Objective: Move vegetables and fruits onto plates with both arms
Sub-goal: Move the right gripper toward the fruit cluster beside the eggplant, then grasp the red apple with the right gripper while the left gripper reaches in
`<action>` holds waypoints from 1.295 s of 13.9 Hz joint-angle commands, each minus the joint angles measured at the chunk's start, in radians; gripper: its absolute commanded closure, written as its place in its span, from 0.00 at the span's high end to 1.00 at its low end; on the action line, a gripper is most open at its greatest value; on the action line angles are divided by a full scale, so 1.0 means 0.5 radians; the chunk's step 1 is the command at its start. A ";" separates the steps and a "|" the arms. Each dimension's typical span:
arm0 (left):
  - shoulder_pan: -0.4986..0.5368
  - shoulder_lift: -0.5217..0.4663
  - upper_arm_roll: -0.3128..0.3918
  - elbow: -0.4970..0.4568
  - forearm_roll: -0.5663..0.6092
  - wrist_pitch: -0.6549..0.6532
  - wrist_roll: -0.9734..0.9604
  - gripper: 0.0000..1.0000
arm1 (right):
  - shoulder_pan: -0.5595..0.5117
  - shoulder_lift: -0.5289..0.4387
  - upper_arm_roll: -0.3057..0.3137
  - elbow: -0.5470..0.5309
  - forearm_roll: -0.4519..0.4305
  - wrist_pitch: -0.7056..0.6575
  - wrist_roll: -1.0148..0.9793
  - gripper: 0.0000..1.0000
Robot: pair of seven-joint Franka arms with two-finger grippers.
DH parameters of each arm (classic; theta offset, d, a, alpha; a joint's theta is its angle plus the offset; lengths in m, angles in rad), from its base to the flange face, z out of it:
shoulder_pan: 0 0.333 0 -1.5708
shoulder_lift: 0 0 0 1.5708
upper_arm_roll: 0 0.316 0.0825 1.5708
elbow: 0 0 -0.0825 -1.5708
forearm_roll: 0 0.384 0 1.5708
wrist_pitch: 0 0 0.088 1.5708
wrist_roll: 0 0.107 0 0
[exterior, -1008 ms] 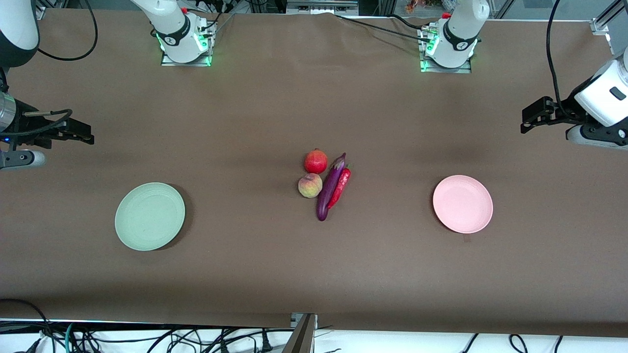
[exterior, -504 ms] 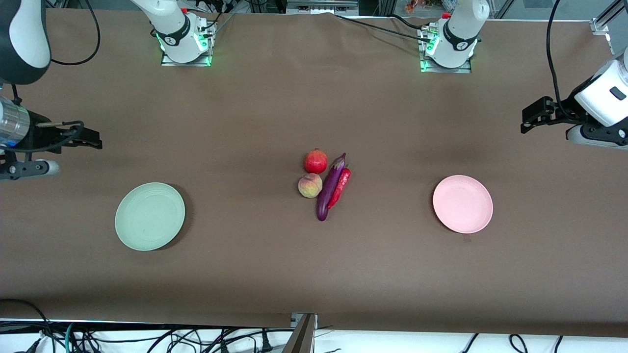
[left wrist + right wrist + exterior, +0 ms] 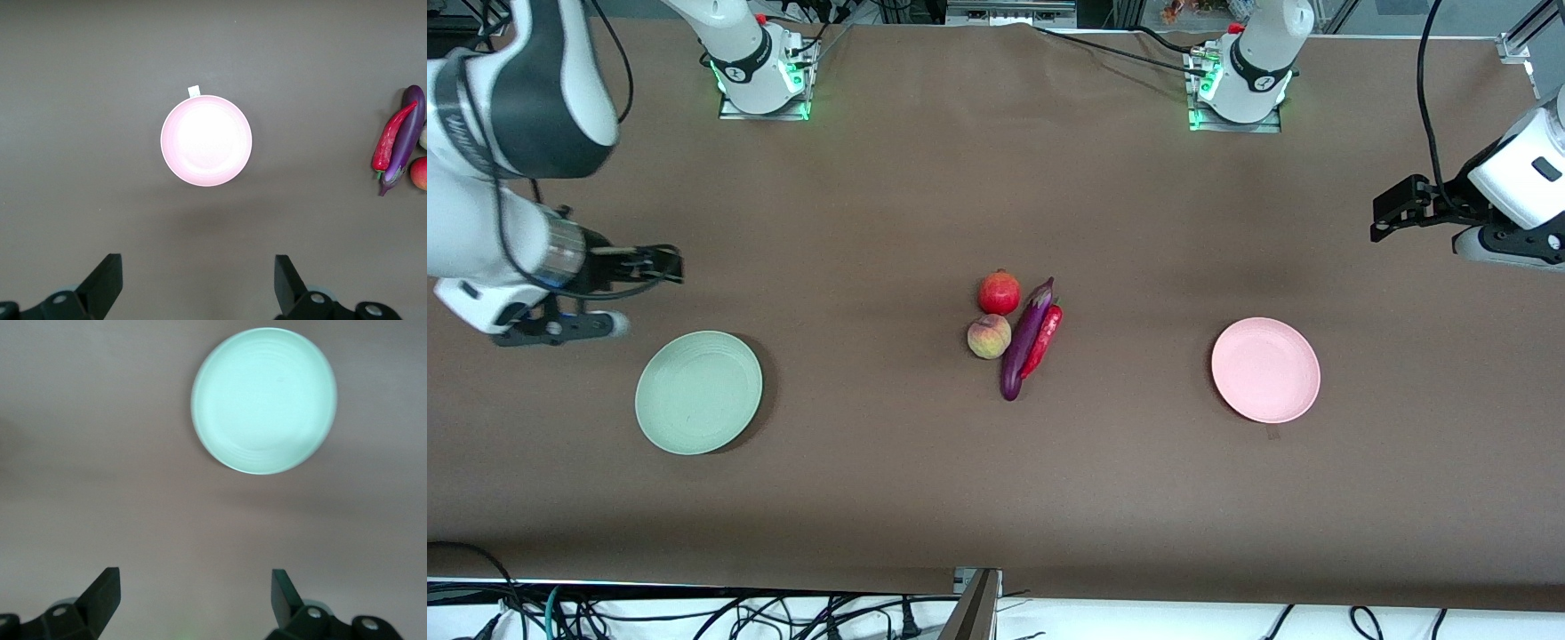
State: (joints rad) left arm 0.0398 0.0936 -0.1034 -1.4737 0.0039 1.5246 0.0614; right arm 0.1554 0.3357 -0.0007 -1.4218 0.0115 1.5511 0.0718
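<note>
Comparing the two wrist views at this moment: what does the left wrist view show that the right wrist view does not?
Only the left wrist view shows the pink plate, the eggplant with the chili pepper lying against it, and an edge of the pomegranate. Only the right wrist view shows the green plate. Both show their own open hand, left hand and right hand, over the bare brown table.

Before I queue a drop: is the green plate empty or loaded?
Empty. The green plate shows only bare surface in the front and right wrist views; all four items lie mid-table.
</note>
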 commanded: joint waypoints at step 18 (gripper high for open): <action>-0.003 -0.006 -0.020 0.027 0.053 -0.024 0.009 1.00 | 1.110 0.776 -0.008 0.015 0.339 1.331 1.964 1.00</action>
State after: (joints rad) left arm 0.0394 0.0936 -0.1081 -1.4729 0.0039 1.5246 0.0614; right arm 0.6869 0.7031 0.0073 -1.4256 0.1731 2.1820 1.0234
